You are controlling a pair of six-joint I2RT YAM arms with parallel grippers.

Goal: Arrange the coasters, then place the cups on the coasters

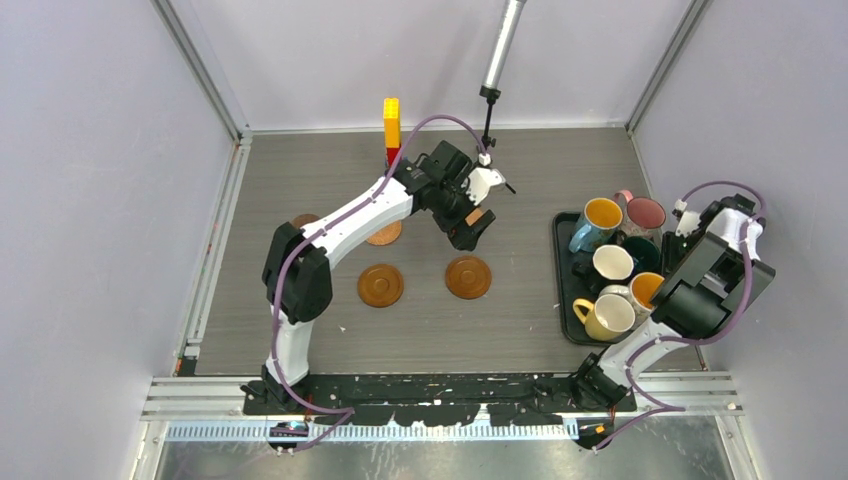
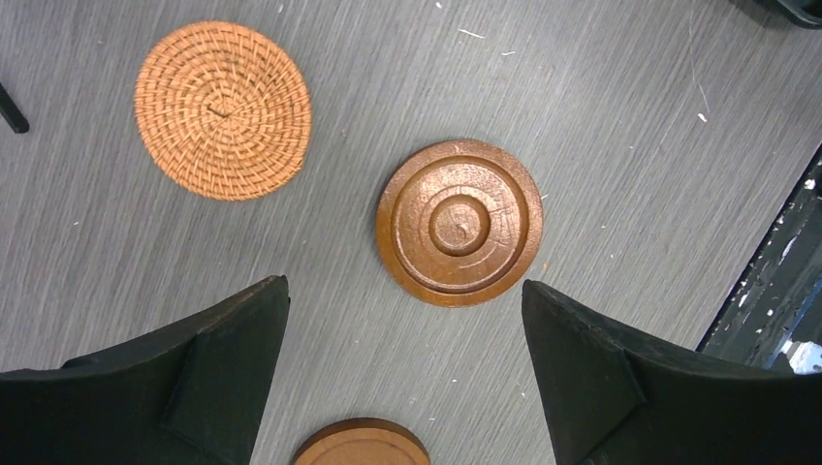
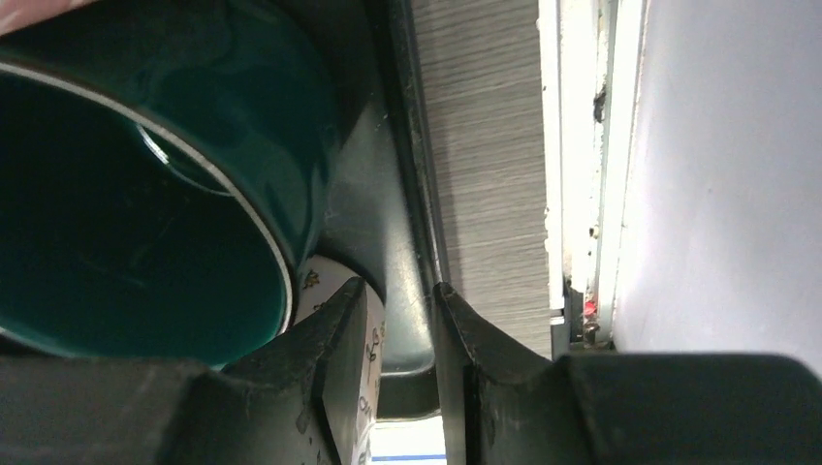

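Observation:
My left gripper (image 1: 472,225) hangs open over the table's middle. In the left wrist view its fingertips (image 2: 281,286) stand wide apart, nothing between them. A ringed brown coaster (image 2: 458,223) lies just ahead, a woven coaster (image 2: 223,109) farther left, another disc (image 2: 361,446) at the bottom edge. Two coasters (image 1: 381,285) (image 1: 468,277) lie in front of the arm; three more (image 1: 384,235) (image 1: 305,220) are partly hidden behind it. Several cups (image 1: 607,317) stand on the tray. My right gripper (image 3: 399,291) is low beside the white-patterned cup (image 3: 315,286) and dark green cup (image 3: 145,194), jaws narrowly apart, clamping nothing.
The black tray (image 1: 560,270) sits at the right; its rim (image 3: 407,194) runs just ahead of the right fingers, close to the side wall (image 3: 717,174). A yellow-and-red block stack (image 1: 391,128) and a black stand (image 1: 489,130) stand at the back.

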